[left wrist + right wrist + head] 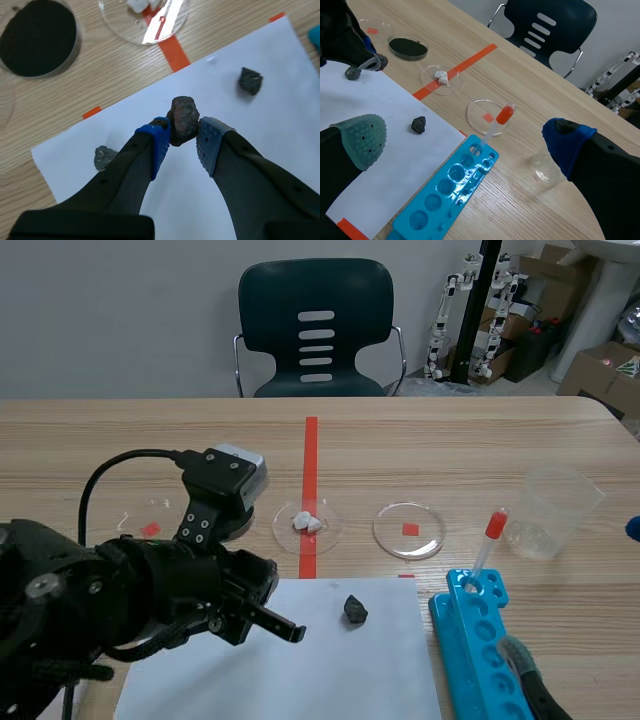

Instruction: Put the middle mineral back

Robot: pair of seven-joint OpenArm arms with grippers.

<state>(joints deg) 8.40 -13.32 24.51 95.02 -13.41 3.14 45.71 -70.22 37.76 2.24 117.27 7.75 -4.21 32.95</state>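
On my left, a grey mineral [102,157] lies on the white paper [280,150]. Next, my left gripper [184,136] pinches the reddish-brown middle mineral [182,117] over the sheet, between its neighbours. I judge it hard, rough and dense; its lumpy faces may pivot, so I'd hold the broad flanks. Further right lies the dark mineral [249,80]. My right gripper [466,141] hangs spread, holding nothing.
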